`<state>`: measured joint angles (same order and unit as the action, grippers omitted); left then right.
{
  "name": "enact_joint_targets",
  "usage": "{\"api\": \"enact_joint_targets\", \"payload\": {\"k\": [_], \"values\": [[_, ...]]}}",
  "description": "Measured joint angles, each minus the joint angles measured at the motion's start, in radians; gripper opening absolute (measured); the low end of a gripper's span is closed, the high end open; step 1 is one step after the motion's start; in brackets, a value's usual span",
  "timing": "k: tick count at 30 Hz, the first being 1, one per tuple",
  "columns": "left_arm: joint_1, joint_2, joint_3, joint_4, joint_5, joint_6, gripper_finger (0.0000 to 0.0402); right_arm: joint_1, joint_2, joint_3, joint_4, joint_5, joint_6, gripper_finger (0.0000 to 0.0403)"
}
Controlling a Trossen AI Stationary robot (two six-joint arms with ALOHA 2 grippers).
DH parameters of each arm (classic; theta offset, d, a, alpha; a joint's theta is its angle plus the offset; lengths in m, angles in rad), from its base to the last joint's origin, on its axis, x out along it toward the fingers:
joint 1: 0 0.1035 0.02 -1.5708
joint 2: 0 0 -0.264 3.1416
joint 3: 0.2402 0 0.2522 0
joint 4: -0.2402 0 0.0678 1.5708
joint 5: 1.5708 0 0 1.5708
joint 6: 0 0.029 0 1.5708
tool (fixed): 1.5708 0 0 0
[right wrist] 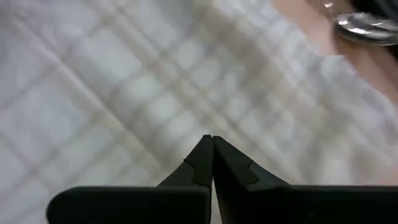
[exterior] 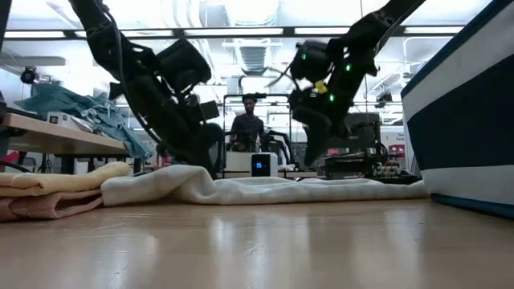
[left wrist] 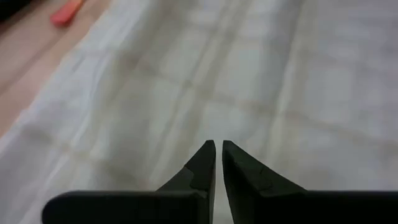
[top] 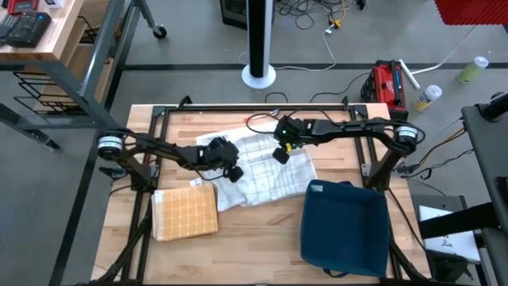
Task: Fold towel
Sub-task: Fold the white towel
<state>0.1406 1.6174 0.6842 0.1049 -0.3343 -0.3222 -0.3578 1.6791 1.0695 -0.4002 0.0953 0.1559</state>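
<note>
A white checked towel (top: 266, 171) is seen spread, loosely rumpled, at the middle of the wooden table (top: 254, 254). The left gripper (top: 233, 172) is lowered over the towel's nine-o'clock edge, its fingers drawn almost together with only a sliver between them and no cloth caught. The right gripper (top: 281, 154) is held above the towel toward twelve o'clock, fingers pressed fully together — likewise empty. A folded orange checked towel (top: 185, 213) lies at seven o'clock, just beside the white one, and a dark blue bin (top: 343, 228) is set at five o'clock, touching the towel's corner. A person (exterior: 247, 127) stands in the room beyond the table — seen between the arms.
</note>
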Motion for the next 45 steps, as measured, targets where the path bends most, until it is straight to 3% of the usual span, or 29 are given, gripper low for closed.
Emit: {"api": "enact_joint_targets", "payload": {"k": [8, 12, 23, 29, 34, 38, 45], "values": [[0.003, 0.115, -0.02, 0.009, -0.079, -0.042, 0.002, -0.003, 0.139, 0.001, -0.066, -0.006, 0.008, 0.0], [0.004, 0.133, -0.03, 0.028, -0.054, -0.054, 0.002, -0.007, 0.149, -0.002, -0.16, 0.096, 0.018, 0.0], [0.005, 0.113, -0.034, 0.009, -0.027, -0.054, 0.002, -0.021, -0.023, -0.043, -0.356, 0.165, -0.009, 0.0], [0.002, 0.036, 0.006, 0.002, 0.042, 0.027, 0.002, -0.036, -0.159, -0.055, -0.246, 0.163, -0.047, 0.0], [0.036, 0.001, 0.047, 0.065, 0.017, 0.145, 0.002, -0.052, -0.17, -0.035, -0.083, 0.107, -0.046, 0.0], [0.112, 0.032, 0.049, 0.113, 0.067, 0.152, 0.0016, -0.055, -0.095, -0.001, 0.044, 0.006, -0.01, 0.0], [0.191, 0.125, 0.039, 0.113, 0.153, 0.068, 0.0003, -0.055, 0.121, 0.129, 0.072, -0.005, 0.088, 0.0]]}}
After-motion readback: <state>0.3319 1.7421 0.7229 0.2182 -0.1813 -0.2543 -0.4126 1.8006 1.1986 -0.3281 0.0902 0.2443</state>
